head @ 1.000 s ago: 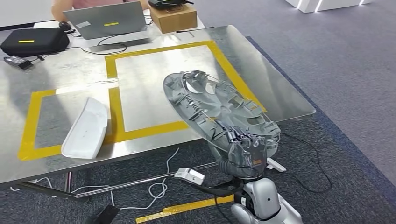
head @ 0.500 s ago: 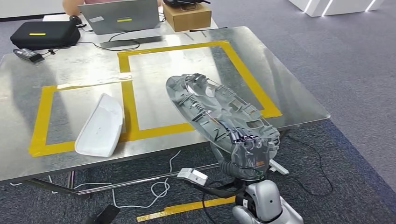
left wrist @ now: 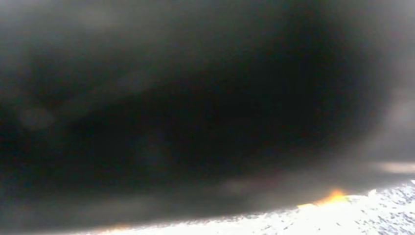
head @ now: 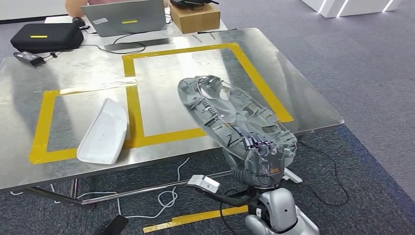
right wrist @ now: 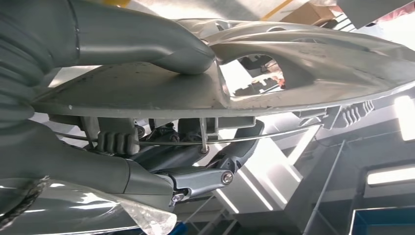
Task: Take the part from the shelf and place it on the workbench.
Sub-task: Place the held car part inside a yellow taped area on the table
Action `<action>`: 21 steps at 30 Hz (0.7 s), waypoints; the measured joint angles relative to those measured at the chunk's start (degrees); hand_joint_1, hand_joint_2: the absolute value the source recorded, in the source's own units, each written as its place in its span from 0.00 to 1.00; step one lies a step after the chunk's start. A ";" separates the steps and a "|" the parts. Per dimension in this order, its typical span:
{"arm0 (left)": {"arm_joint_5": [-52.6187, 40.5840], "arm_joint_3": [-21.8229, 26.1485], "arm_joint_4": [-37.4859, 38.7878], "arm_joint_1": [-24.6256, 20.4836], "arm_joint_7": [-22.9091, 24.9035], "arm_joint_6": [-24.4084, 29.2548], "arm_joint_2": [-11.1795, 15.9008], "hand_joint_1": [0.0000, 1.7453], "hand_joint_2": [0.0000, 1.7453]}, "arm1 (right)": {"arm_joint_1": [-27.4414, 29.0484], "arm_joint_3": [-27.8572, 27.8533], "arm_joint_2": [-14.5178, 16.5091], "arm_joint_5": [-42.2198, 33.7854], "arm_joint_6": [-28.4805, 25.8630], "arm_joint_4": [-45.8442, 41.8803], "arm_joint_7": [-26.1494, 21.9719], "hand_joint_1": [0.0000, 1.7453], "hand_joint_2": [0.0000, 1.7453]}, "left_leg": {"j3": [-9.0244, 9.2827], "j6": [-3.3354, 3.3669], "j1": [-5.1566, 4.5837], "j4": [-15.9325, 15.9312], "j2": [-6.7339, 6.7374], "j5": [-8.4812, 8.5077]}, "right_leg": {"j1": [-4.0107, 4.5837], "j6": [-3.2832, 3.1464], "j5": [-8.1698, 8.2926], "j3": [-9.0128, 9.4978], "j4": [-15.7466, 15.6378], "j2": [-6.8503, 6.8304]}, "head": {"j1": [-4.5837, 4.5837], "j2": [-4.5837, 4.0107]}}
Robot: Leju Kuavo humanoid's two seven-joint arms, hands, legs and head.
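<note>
My right hand point(head: 262, 164) grips the rim of a grey wheel cover point(head: 230, 115), holding it tilted over the near right edge of the steel workbench point(head: 73, 73). In the right wrist view the thumb point(right wrist: 142, 39) presses on one face of the wheel cover point(right wrist: 313, 58) while the darker fingers point(right wrist: 195, 178) clamp the ribbed other side. The cover hangs above the larger yellow-taped square point(head: 254, 78) and does not touch the bench.
A white curved part point(head: 103, 131) lies on the bench inside the smaller taped square. A laptop point(head: 125, 17), a black case point(head: 46, 35) and a cardboard box point(head: 200, 17) sit at the far edge. Cables point(head: 166, 196) run over the carpet under the bench.
The camera has shifted, bringing the whole bench further into the picture. The wheel cover stays gripped in my right hand, moved slightly right and further over the bench.
</note>
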 joint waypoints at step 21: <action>0.52 -0.31 0.00 -0.37 0.51 -0.09 -0.45 0.00 0.00 | 0.05 -0.42 -0.22 1.59 0.09 -0.15 0.35 1.00 1.00 | 0.77 1.36 0.32 -0.83 -4.61 0.24 | -0.88 1.33 -0.48 -3.23 5.07 3.91 | 0.52 -0.01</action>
